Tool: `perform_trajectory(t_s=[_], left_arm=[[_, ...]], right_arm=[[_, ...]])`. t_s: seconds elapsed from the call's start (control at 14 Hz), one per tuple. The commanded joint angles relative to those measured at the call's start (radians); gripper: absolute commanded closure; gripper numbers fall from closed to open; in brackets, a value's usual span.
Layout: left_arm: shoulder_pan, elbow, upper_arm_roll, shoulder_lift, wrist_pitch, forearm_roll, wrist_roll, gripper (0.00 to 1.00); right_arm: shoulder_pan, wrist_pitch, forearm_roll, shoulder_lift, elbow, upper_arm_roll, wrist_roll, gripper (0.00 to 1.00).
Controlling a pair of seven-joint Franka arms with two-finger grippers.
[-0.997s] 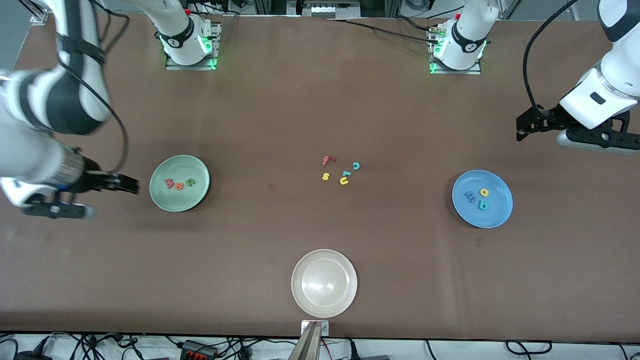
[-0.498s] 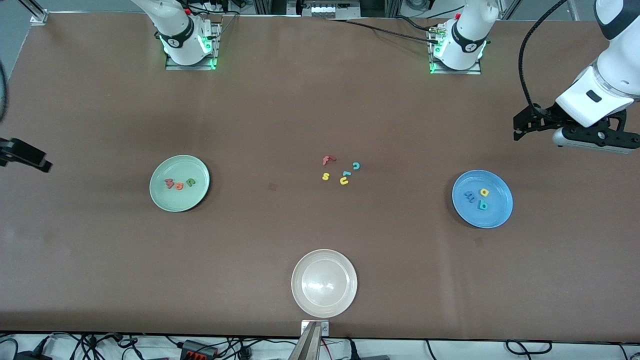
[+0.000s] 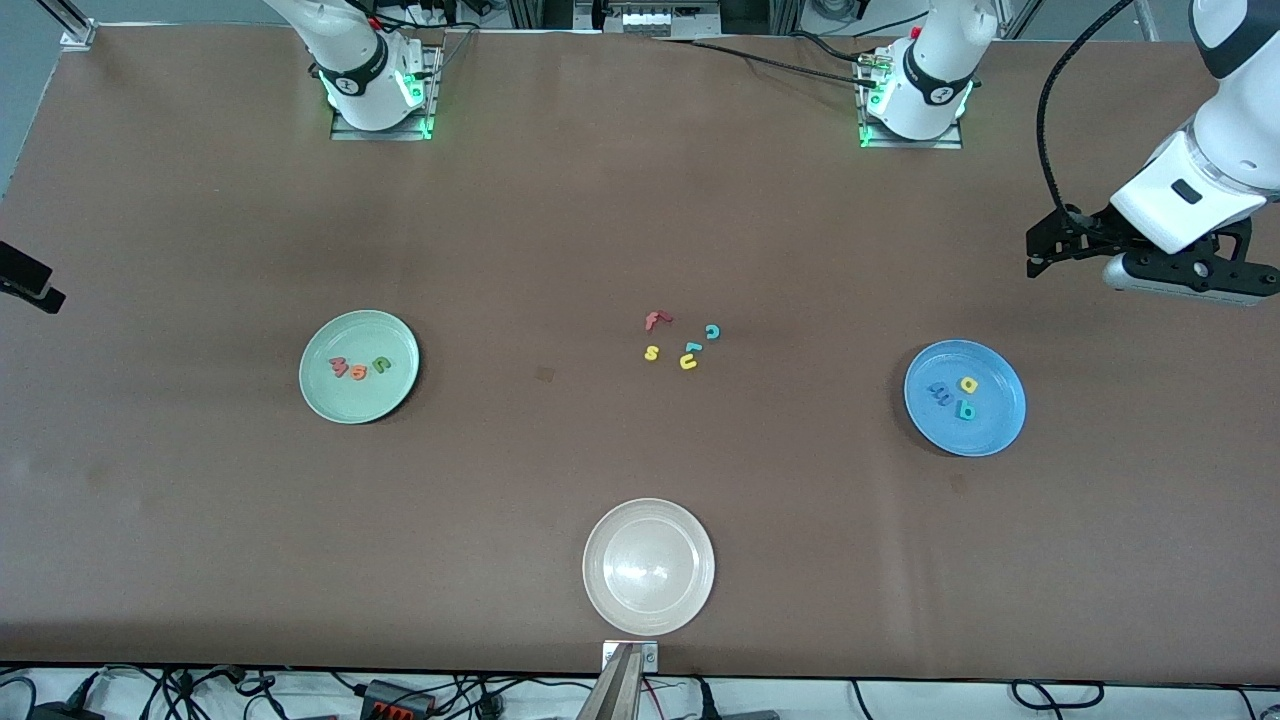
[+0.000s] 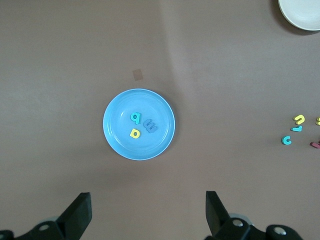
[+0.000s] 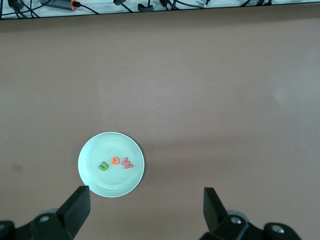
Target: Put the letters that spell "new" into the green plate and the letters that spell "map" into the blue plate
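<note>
Brown table [image 3: 560, 230]: green plate [image 3: 325, 395] holds dark-green, orange, pinkish-red letters [image 3: 358, 368].

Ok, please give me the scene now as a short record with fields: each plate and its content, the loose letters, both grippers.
green plate: holds green "n", orange "e", pinkish "w"
blue plate: holds blue "m", yellow "a", teal "b"
beige plate: no letters
loose letters: on the table's middle, between the two plates
left gripper: open, holds nothing
right gripper: open, holds nothing
</note>
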Motion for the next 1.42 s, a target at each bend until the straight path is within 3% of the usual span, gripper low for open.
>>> perform_trajectory(t_s=[0.0, 0.21, 0.57, 1.07, 1.35], left_arm=[[-0.001, 0.021, -0.001, 0.003, -0.023, 0.021, 0.003, 0.00], [0.003, 0.021, 0.000, 0.003, -0.023, 0.021, 0.006, 0.00], [0.003, 0.021, -0.001, 0.003, -0.024, 0.021, 0.007, 0.00], [0.007, 0.021, -0.003, 0.002, -0.026, 0.021, 0.006, 0.00], [0.007, 0.021, -0.004, 0.000, -0.047, 0.021, 0.003, 0.00]], right_arm=[[0.015, -0.008, -0.016, -0.021, -0.013, -0.015, -0.004, 0.00], [-0.010, -0.008, -0.012, -0.049, -0.030, 0.033, 0.015, 0.00], [-0.008, -0.043, -0.016, -0.093, -0.123, 0.031, 0.025, 0.00], [-0.010, 0.042, -0.016, -0.269, -0.358, 0.028, 0.025, 0.00], [-0.013, 0.021, -0.016, -0.300, -0.390, 0.028, 0.020, 0.00]])
